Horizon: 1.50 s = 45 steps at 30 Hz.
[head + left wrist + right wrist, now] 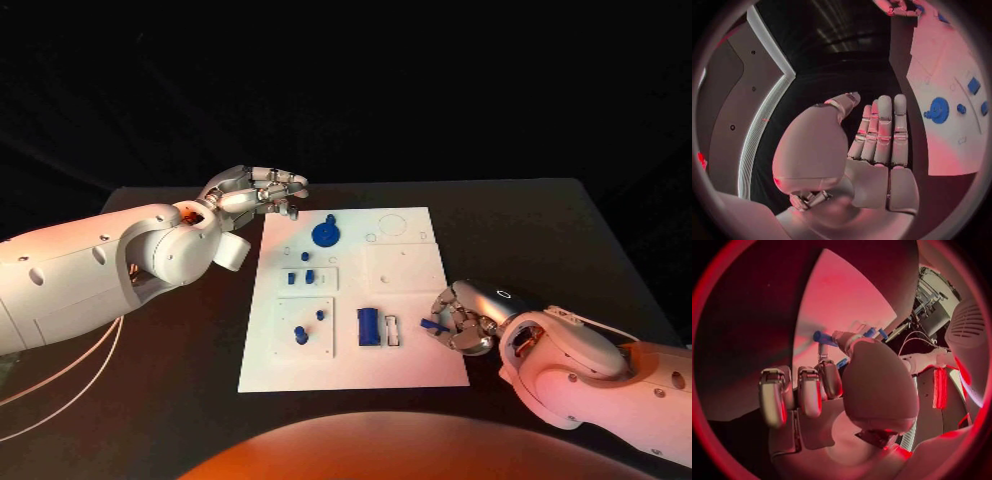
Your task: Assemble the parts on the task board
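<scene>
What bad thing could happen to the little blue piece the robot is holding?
The right hand pinches a small blue part just in its fingers, over the task board edge. It might slip and roll onto the black table. The hand also sits near the blue block, so it could bump that loose.

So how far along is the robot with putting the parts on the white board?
Early to midway, I'd judge. The blue gear and several small blue pieces already sit on the task board. The right hand pinches a small blue part at the board's right edge. The left hand hovers open, off the board. Outlined slots at the far right look unfilled.
</scene>
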Tool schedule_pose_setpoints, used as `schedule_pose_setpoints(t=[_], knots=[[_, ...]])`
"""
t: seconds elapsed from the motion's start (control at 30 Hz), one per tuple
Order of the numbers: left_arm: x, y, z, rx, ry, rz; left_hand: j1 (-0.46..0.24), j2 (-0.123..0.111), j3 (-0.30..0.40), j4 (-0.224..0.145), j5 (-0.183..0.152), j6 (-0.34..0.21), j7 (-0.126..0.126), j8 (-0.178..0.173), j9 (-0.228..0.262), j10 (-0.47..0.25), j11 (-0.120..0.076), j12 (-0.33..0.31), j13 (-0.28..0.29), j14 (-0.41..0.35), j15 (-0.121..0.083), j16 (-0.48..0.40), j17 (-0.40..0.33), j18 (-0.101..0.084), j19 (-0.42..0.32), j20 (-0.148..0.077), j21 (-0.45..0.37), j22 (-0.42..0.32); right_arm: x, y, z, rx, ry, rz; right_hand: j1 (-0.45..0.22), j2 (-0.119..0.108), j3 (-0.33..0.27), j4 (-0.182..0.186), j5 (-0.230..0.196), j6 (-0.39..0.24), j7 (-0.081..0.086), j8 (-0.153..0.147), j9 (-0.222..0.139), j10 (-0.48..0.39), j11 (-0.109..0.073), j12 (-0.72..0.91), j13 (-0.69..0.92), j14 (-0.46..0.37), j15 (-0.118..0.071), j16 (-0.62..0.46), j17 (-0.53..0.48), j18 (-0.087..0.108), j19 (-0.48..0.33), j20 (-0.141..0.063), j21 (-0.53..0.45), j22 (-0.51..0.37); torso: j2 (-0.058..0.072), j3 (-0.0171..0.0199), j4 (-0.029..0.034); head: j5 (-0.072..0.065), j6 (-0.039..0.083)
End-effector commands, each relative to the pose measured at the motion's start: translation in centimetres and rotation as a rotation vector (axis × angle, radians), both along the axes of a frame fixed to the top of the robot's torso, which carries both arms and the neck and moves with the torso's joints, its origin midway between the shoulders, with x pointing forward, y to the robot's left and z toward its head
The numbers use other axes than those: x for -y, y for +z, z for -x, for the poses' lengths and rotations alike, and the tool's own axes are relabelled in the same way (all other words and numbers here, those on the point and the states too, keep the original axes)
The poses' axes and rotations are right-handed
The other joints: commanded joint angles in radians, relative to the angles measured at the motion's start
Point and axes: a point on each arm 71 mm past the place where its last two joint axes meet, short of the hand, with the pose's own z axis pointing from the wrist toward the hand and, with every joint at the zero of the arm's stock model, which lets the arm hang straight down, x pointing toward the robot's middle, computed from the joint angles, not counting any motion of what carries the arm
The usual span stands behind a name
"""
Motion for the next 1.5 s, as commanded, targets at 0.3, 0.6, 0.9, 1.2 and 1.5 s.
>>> schedule_pose_setpoints(t=[0.3,0.6,0.9,1.2,1.5], knots=[[0.3,0.1,0.1,0.002,-0.019,0.01,0.002,-0.001,0.007,-0.001,0.004,-0.006,0.002,0.005,0.002,-0.006,0.002,0.006,-0.002,-0.006,0.001,-0.005,-0.002,0.01,0.001,-0.001,-0.004,0.001,-2.0,0.7,-0.1,-0.088,-0.057,-0.143,-0.109,0.004,0.132,-0.134,0.003,0.0,-0.009,0.008,0.013,0.005,0.004,0.008,0.105,0.1,-0.007,0.001,0.227,-0.013,0.101,-0.002,0.005,0.261,0.002,-0.0006,0.0023,0.0,0.0],[0.4,0.1,0.1,0.001,-0.023,0.011,0.003,-0.001,0.01,-0.004,0.005,-0.006,0.002,0.006,0.002,-0.007,0.002,0.006,-0.002,-0.007,0.001,-0.005,-0.002,0.01,0.001,-0.001,-0.003,0.002,-3.3,-0.3,-0.4,-0.159,-0.056,-0.151,-0.196,-0.001,0.123,-0.13,-0.016,0.018,-0.012,0.005,0.006,0.011,0.001,0.023,0.114,0.1,-0.009,0.002,0.229,-0.013,0.102,-0.003,0.006,0.261,0.001,0.0006,0.0014,0.004,0.0],[0.4,0.1,0.1,0.0,-0.025,0.012,0.003,-0.001,0.01,-0.004,0.005,-0.006,0.002,0.006,0.002,-0.007,0.002,0.006,-0.002,-0.007,0.001,-0.005,-0.002,0.01,0.001,-0.001,-0.003,0.002,-4.1,-1.3,-0.5,-0.195,-0.058,-0.131,-0.273,0.0,0.081,-0.107,-0.044,0.046,-0.018,0.004,-0.004,0.023,-0.003,0.047,0.13,0.101,-0.012,0.004,0.232,-0.014,0.104,-0.006,0.01,0.262,0.001,0.0019,0.0001,0.009,0.0],[0.4,0.1,0.1,-0.001,-0.026,0.012,0.003,-0.001,0.01,-0.004,0.005,-0.006,0.002,0.006,0.002,-0.007,0.002,0.006,-0.002,-0.007,0.001,-0.005,-0.002,0.01,0.001,-0.001,-0.003,0.002,-4.3,-1.7,-0.7,-0.196,-0.053,-0.113,-0.295,0.002,0.061,-0.099,-0.065,0.061,-0.021,0.004,-0.008,0.029,-0.006,0.061,0.139,0.101,-0.014,0.004,0.233,-0.014,0.103,-0.008,0.009,0.262,0.001,0.0019,-0.0007,0.012,0.0],[0.5,0.1,0.1,-0.002,-0.027,0.012,0.003,-0.001,0.01,-0.004,0.005,-0.006,0.002,0.006,0.002,-0.007,0.002,0.006,-0.002,-0.007,0.001,-0.005,-0.002,0.01,0.001,-0.001,-0.003,0.002,-4.5,-1.9,-0.8,-0.192,-0.056,-0.113,-0.31,0.006,0.039,-0.09,-0.096,0.068,-0.024,0.003,-0.01,0.03,-0.008,0.065,0.142,0.101,-0.016,0.003,0.232,-0.014,0.103,-0.009,0.009,0.262,0.001,0.0015,-0.0008,0.012,0.0]])
